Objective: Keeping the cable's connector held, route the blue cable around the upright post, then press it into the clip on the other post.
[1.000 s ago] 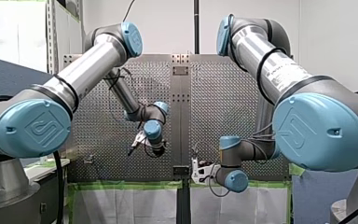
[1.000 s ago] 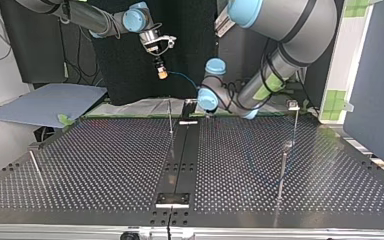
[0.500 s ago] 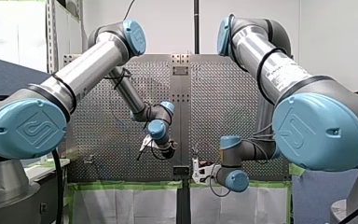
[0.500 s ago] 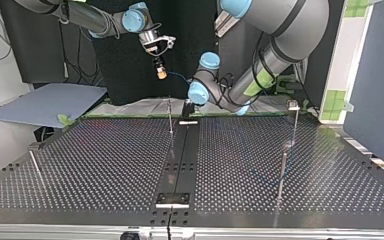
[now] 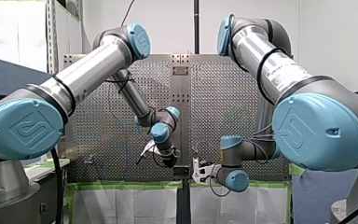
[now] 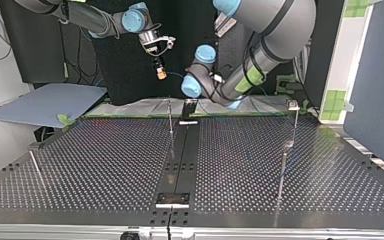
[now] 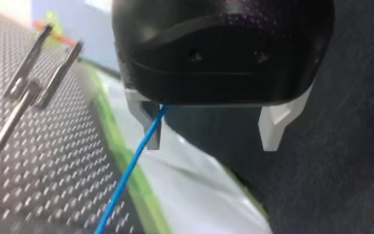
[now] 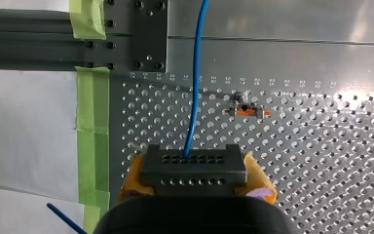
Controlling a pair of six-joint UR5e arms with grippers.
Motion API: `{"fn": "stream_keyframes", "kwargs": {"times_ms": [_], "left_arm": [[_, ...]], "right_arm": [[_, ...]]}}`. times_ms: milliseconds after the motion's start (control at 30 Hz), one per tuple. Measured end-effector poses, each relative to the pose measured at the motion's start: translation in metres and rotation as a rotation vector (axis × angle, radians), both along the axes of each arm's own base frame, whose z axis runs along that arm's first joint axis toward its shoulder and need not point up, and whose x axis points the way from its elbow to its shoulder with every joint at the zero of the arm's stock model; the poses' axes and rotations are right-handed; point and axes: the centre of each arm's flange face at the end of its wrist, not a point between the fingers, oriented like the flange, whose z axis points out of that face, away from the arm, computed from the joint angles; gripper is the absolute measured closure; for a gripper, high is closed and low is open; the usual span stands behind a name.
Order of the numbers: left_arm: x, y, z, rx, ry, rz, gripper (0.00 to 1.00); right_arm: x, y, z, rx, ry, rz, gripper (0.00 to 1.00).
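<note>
My right gripper [image 8: 193,183] has its yellow pads shut on the black connector [image 8: 193,165]. The blue cable [image 8: 195,78] runs straight out of the connector over the perforated plate. In the top view this gripper [image 6: 160,72] hangs above the table's far edge. My left gripper [image 7: 210,141] is open, its white fingers [image 7: 274,127] wide apart. The cable [image 7: 131,170] passes close along one finger, not gripped. A forked post top [image 7: 44,68] stands beside this gripper. In the front view my left gripper [image 5: 169,160] sits close to my right gripper [image 5: 196,170].
A thin upright post [image 6: 170,117] stands near the middle of the far edge in the top view. A taller post with a clip top [image 6: 293,106] stands at that view's right, and a rod [image 6: 36,167] at its left. Green tape [image 8: 93,146] lines the table's edge.
My left arm has swung toward the table's middle, nearer my right gripper and the far edge of the top view. My right gripper has stayed put with the connector.
</note>
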Motion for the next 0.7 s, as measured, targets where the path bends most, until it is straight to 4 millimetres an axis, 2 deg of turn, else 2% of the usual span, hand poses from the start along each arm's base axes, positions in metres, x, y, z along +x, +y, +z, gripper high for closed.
{"fn": "stream_keyframes", "kwargs": {"times_ms": [333,700], "left_arm": [[-0.019,-0.019,-0.002,-0.032,0.043,-0.07,0.02],[-0.019,-0.018,-0.001,-0.019,0.018,-0.018,0.02]], "right_arm": [[0.0,0.0,0.0,0.001,0.001,-0.002,1.0],[-0.001,0.0,-0.001,0.003,0.003,-0.003,1.0]]}}
